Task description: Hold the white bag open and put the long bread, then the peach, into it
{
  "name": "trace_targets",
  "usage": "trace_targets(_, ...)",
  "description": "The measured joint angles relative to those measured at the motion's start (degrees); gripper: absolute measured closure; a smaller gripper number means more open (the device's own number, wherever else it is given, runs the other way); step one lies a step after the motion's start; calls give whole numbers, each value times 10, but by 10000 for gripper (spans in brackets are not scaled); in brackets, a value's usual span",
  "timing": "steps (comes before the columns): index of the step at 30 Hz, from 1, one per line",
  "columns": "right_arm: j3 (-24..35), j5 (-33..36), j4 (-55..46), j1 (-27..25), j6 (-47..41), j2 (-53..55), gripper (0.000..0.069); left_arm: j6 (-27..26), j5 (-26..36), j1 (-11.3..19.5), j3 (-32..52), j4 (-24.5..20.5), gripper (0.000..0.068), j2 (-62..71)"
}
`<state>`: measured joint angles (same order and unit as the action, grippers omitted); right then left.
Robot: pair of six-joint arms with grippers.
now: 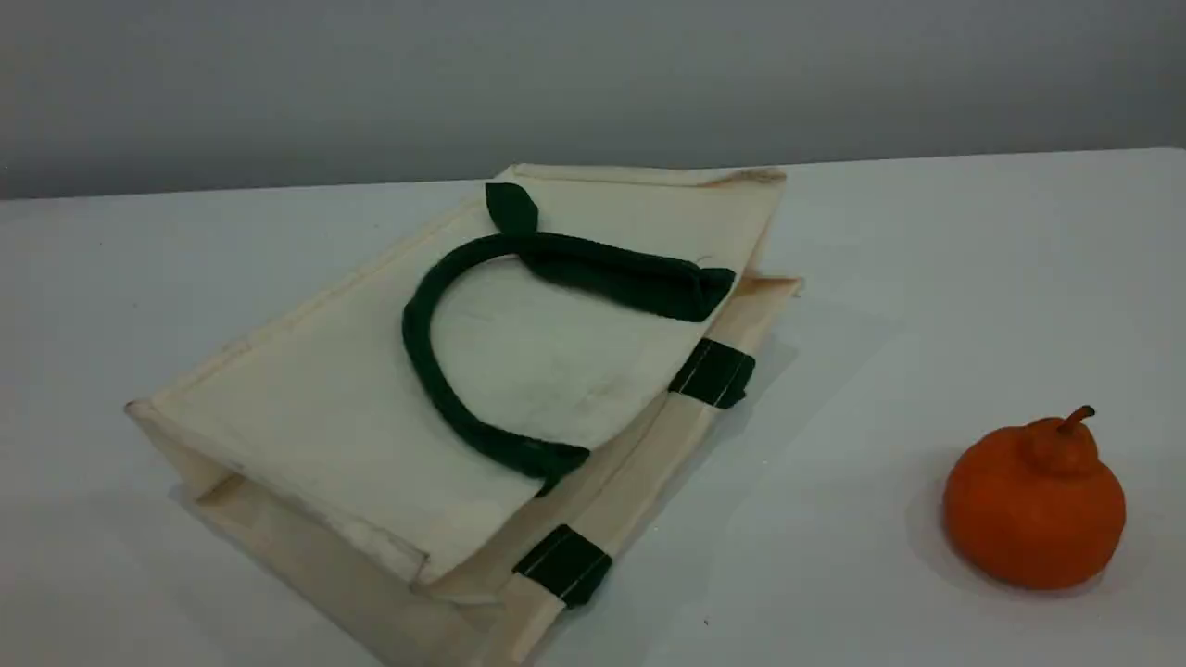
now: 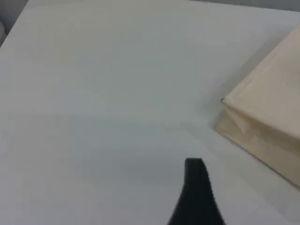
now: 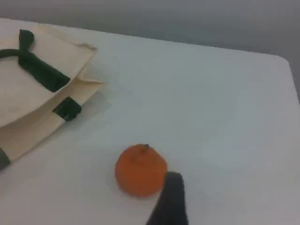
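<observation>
The white bag (image 1: 315, 408) lies flat and collapsed on the table, its rim with green patches turned toward the front right. One dark green handle (image 1: 419, 357) curls over its upper face. The bag's closed bottom corner (image 2: 267, 110) shows at the right of the left wrist view, and its rim end (image 3: 28, 96) at the left of the right wrist view. A single dark fingertip (image 2: 197, 185) of my left gripper hovers over bare table, left of that corner. A single dark fingertip (image 3: 171, 199) of my right gripper sits just right of an orange fruit. Neither holds anything. The long bread and the peach are out of view.
An orange stemmed fruit (image 1: 1034, 505) stands on the white table (image 1: 880, 278) to the right of the bag, also seen as the orange fruit (image 3: 140, 171) in the right wrist view. The table's far edge meets a grey wall.
</observation>
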<state>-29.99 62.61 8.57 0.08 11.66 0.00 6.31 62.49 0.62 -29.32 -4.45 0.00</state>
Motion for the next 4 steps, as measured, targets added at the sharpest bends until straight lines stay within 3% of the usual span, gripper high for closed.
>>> trace_targets(4, 0, 0, 1, 0, 0, 0, 104, 1, 0, 0, 0, 0, 212, 0)
